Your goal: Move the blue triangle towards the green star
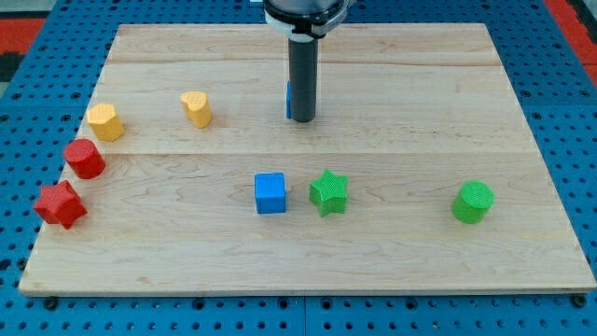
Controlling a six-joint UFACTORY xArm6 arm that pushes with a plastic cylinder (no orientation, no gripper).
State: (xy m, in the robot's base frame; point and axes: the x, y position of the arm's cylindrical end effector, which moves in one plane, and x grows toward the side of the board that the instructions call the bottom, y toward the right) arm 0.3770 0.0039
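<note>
And here we are at a lab bench, a robotics test rig by every sign. The landmark is the pale wooden board (392,243), plain jointed planks, lying flat. All around the board runs a blue perforated plate (569,103), rows of evenly spaced mounting holes, the sort of surface fixtures get bolted to. Past the board's top corners, slivers of red (571,11) show at the view's edge. On the board sit small moulded blocks in bright primary colours, test pieces rather than household goods. Above the board's top edge hangs a dark machine rod (301,79) on a round mount. No furniture, no domestic clutter.
</note>
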